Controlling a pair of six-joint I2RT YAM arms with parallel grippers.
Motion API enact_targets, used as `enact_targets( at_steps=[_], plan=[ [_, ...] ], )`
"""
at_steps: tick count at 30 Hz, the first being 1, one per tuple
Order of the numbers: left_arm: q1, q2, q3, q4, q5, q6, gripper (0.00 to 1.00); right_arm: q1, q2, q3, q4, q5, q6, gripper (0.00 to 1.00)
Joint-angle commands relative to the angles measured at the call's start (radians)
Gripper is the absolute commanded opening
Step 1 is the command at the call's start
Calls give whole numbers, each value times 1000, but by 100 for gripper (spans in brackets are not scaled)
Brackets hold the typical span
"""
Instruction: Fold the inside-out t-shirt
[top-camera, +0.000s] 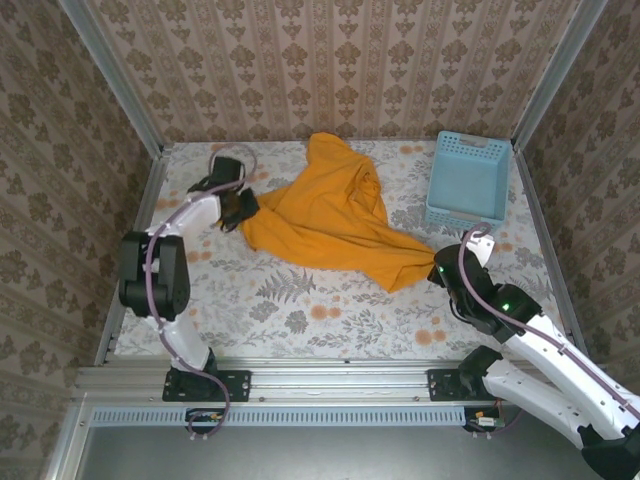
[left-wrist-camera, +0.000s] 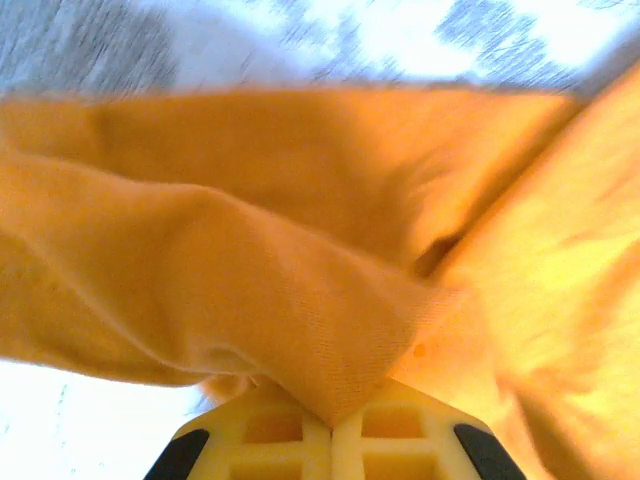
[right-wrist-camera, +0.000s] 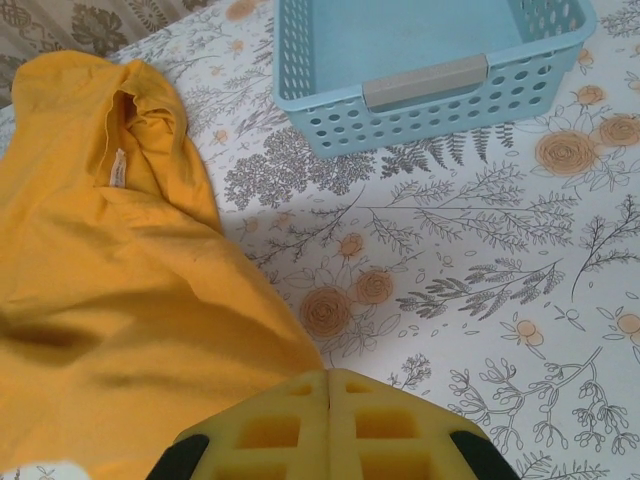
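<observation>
The inside-out t-shirt (top-camera: 325, 215) lies rumpled across the middle of the table (top-camera: 300, 310), toward its far edge. The left gripper (top-camera: 243, 210) pinches its left side and the right gripper (top-camera: 437, 268) its tapered right corner, both clamped tight on cloth, near the blue basket (top-camera: 468, 180).

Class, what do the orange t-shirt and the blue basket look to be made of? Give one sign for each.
The t-shirt: soft matte knit cloth, perhaps cotton; fine weave, wrinkles, drape. The basket: rigid, smooth moulded plastic, it seems; evenly holed walls.
</observation>
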Motion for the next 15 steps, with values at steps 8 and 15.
enact_targets(
  at_steps=[8,15],
  plan=[
    [-55,54,156,-196,-94,103,67,-17,56,142,-16,-34,-103,0],
    [-73,-273,-185,-30,-55,47,73,-23,97,174,11,-66,-137,0]
  ],
)
